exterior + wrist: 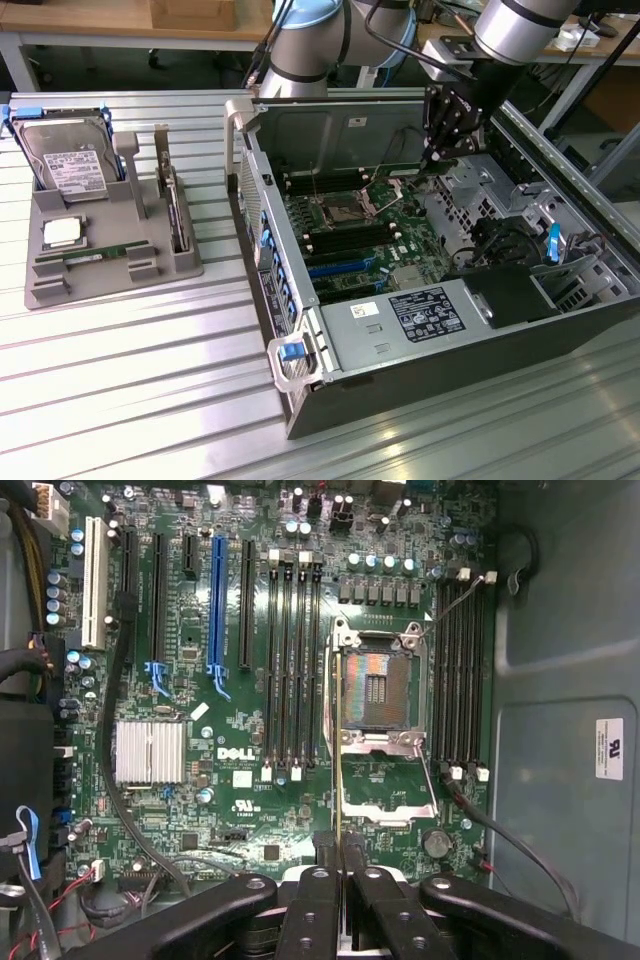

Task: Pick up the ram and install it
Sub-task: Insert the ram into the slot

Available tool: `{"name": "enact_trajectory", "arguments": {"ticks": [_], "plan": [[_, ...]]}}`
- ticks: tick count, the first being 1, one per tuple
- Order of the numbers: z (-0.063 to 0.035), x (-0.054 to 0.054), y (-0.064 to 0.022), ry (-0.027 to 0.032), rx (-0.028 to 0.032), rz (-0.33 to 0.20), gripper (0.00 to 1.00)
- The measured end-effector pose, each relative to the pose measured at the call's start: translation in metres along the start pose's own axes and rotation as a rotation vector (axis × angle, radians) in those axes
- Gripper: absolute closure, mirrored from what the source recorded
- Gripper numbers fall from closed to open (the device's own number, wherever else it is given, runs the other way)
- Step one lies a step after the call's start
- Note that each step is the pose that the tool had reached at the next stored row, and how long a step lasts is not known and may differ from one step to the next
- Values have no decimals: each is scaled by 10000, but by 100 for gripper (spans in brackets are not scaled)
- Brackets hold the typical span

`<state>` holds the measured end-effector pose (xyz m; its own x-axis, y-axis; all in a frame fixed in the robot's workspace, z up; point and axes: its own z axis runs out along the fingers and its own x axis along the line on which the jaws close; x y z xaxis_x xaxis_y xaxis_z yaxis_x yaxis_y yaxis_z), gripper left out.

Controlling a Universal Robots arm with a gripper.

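In the exterior view, the open computer case (400, 400) lies on the table (120, 400), and the gripper (441, 152) hangs above its motherboard (350, 240). A grey tray (45, 290) holds a white-labelled hard drive (68, 165), a silver processor (62, 232) and a green stick (95, 256).

In the wrist view, the fingers (312, 900) are clamped on the ram (339, 760), seen edge-on over the board marked DELL (232, 753), beside the empty socket (380, 690).

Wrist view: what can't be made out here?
- Ram: seen edge-on in the pincer in the wrist view, so its chips and label are hidden.
- Motherboard: its near edge is covered by the pincer's fingers in the wrist view.
- Memory slots: too small in the exterior view to tell which one the ram is over.
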<state>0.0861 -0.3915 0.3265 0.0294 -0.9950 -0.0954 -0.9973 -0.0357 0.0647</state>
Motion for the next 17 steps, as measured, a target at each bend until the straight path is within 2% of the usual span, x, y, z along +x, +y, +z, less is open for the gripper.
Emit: {"name": "enact_trajectory", "arguments": {"ticks": [17], "plan": [[115,12,-7,1,0,0,88]]}}
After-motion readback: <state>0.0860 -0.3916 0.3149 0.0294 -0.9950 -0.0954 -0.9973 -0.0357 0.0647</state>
